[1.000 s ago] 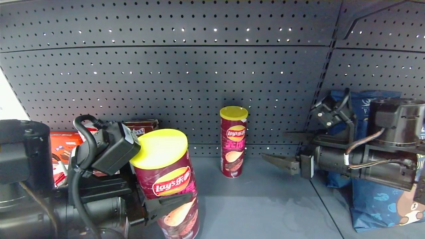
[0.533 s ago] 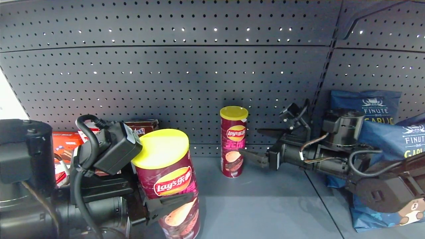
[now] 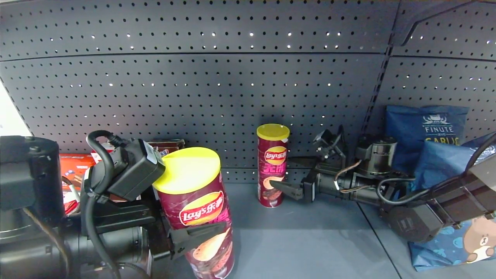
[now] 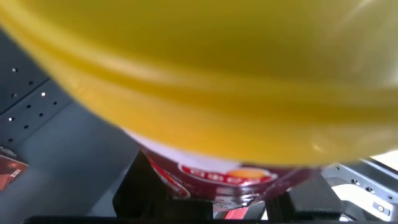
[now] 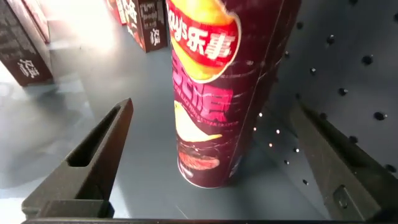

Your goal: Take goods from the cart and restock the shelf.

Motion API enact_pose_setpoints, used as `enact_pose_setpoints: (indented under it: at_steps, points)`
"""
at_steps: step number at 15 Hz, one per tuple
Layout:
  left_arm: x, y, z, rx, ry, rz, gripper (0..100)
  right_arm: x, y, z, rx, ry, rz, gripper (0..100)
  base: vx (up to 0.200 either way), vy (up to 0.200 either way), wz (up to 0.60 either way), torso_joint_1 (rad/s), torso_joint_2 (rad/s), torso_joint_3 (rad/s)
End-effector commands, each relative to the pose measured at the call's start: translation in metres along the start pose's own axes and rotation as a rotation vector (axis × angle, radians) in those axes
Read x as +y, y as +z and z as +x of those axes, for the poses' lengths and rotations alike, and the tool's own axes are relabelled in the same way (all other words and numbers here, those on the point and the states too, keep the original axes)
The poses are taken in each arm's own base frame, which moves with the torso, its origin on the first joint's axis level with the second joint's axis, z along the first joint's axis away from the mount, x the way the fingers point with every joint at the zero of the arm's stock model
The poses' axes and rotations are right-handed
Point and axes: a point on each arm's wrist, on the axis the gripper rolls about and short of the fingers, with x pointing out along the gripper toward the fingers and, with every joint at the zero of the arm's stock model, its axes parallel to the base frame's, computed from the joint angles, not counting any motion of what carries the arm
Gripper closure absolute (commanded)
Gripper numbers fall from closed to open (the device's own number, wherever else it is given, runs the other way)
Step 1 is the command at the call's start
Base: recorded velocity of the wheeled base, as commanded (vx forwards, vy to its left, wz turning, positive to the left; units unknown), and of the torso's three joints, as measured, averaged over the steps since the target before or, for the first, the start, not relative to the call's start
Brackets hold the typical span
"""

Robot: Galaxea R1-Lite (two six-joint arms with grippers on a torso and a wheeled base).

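Can [image 3: 272, 166] stands between spread jaws of right hand [image 3: 280, 172]; left hand [image 3: 188, 235] clamps second can [image 3: 198, 207].

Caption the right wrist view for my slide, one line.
Open right gripper frames an upright chip can on the shelf, close to the pegboard.

Maroon chip can [image 3: 198, 217] (yellow lid [image 3: 187, 169])

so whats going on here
The robot is restocking a shelf with chip cans. Its left claw grips one yellow-lidded can near the shelf's front. Its right claw is open, with a finger on either side of a second can standing by the pegboard back wall, not closed on it.
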Motion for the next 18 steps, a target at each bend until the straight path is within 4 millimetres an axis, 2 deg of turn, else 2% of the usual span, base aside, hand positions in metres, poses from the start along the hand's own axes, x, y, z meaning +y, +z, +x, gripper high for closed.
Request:
enact_pose_setpoints:
  at_steps: [1, 10, 18]
  points:
    - [0.001, 0.0, 0.002, 0.003, -0.001, -0.001, 100, 0.0, -0.002, 0.002, 0.006, 0.003, 0.004, 0, 0.0, 0.0, 0.0, 0.0, 0.0, 0.0]
    - [0.002, -0.001, 0.005, 0.01, -0.002, -0.002, 100, -0.004, -0.029, 0.023, 0.058, 0.016, 0.033, 0, 0.0, 0.0, 0.0, 0.0, 0.0, 0.0]
    - [0.002, -0.001, 0.005, 0.012, -0.001, -0.003, 100, -0.005, -0.039, 0.046, 0.057, 0.037, 0.032, 0, 0.0, 0.0, 0.0, 0.0, 0.0, 0.0]
